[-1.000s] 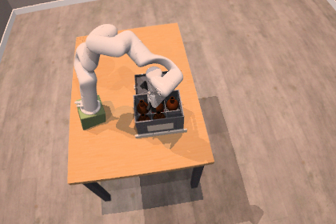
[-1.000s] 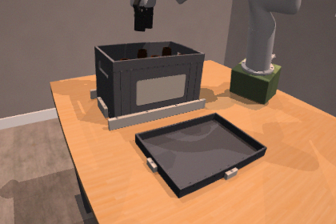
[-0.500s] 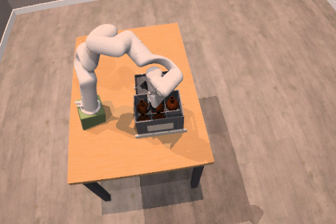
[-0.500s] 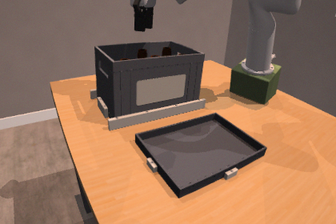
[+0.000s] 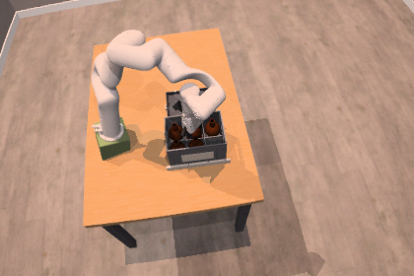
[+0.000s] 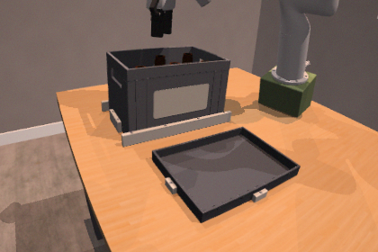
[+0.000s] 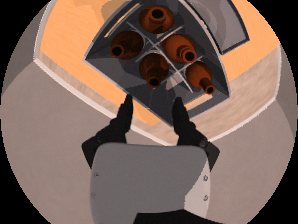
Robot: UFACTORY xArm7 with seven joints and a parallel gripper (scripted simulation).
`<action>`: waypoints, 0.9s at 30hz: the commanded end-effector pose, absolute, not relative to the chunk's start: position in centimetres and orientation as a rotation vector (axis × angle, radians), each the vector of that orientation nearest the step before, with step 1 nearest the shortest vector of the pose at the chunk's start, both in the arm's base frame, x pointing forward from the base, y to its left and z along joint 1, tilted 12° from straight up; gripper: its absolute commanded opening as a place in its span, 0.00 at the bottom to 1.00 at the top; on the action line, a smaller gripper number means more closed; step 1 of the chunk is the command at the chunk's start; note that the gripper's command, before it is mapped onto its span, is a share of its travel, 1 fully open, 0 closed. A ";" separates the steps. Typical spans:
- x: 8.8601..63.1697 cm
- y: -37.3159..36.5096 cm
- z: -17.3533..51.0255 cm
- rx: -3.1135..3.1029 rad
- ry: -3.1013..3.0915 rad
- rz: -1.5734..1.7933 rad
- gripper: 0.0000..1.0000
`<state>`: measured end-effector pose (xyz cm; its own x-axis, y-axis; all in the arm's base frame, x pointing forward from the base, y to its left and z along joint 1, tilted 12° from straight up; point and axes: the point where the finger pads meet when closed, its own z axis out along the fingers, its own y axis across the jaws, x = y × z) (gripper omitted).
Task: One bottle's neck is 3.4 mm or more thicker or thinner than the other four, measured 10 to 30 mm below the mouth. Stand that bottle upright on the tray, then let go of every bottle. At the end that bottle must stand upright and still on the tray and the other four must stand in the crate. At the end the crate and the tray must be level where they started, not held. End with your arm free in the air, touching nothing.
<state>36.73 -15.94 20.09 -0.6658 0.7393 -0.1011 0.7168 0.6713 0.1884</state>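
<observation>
The dark crate (image 5: 173, 156) (image 6: 139, 103) (image 7: 102, 62) stands level on the table. Several brown bottles stand in it, each in its own compartment, among them one bottle (image 5: 212, 127) (image 7: 200, 76) at an end of a row of three and another bottle (image 5: 175, 132) (image 7: 156, 20) at that row's other end. One compartment beside the row of two holds no bottle. The necks' thickness is too small to compare. The tray (image 6: 211, 166) (image 7: 229, 25) lies flat with nothing on it. My gripper (image 6: 162, 35) (image 7: 153, 102) is open and empty, above the crate. In the top view the arm hides its fingers.
A long light bar (image 6: 177, 128) runs along the crate's foot on the tray side. Small light blocks (image 6: 171, 184) (image 6: 260, 195) touch the tray's outer edges. The arm's green base (image 5: 114, 147) (image 6: 285, 94) stands on the table (image 5: 138, 191) (image 6: 333, 220) to one side. The crate's walls rise around the bottles.
</observation>
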 end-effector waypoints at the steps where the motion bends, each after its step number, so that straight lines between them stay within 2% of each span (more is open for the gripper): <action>1: 36.8 -16.0 20.0 1.192 2.712 0.198 0.65; 27: 37.4 -15.8 17.1 1.192 2.712 0.198 0.65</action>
<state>37.30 -15.78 17.35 -0.6657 0.7393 -0.1011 0.7169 0.6713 0.1883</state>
